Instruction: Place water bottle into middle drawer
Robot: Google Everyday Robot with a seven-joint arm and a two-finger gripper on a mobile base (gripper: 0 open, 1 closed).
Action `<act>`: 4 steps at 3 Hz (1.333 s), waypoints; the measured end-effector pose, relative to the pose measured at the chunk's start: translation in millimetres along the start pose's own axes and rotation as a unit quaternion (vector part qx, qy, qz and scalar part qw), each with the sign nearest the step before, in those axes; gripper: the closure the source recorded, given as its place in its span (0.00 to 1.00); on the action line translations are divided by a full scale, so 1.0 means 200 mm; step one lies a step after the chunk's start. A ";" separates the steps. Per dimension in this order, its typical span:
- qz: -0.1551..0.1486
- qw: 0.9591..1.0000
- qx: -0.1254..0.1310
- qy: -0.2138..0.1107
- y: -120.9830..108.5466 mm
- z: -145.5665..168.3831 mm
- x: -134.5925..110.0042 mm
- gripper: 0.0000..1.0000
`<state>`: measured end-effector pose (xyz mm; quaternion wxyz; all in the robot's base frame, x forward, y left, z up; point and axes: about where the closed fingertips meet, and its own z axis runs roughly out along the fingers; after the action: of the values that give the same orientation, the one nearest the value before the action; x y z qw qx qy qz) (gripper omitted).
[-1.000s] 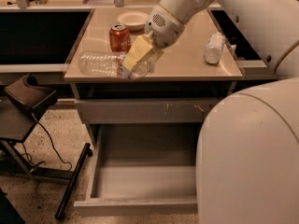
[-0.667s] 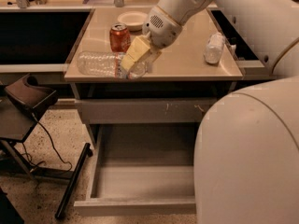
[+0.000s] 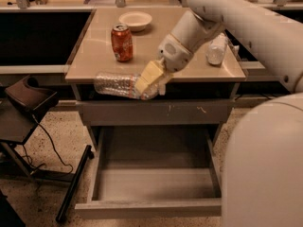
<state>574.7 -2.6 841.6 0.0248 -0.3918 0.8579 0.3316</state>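
Here, in the camera view: gripper (image 3: 147, 83) at the front edge of the bench (image 3: 94, 56), fingers (image 3: 151, 73) clamped on the right end of the water bottle (image 3: 113, 85). Held level, long axis along that edge, body running left from the fingers. Open middle drawer (image 3: 156, 186) below; probably calls for lowering forward and down.

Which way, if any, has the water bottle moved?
Yes. In the gripper, the water bottle has come forward, away from the soda can, past the table's front edge.
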 end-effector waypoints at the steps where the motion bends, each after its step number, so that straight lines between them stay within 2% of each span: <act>1: 0.027 0.997 0.068 -0.018 -0.01 0.01 0.14 1.00; 2: 0.041 0.997 0.067 0.001 -0.03 0.11 0.24 1.00; 3: 0.025 0.998 0.054 -0.020 0.00 0.10 0.21 1.00; 4: 0.062 0.995 0.069 -0.034 -0.10 0.25 0.33 1.00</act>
<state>531.9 -26.0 770.5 0.0607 -0.3238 0.8999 0.2858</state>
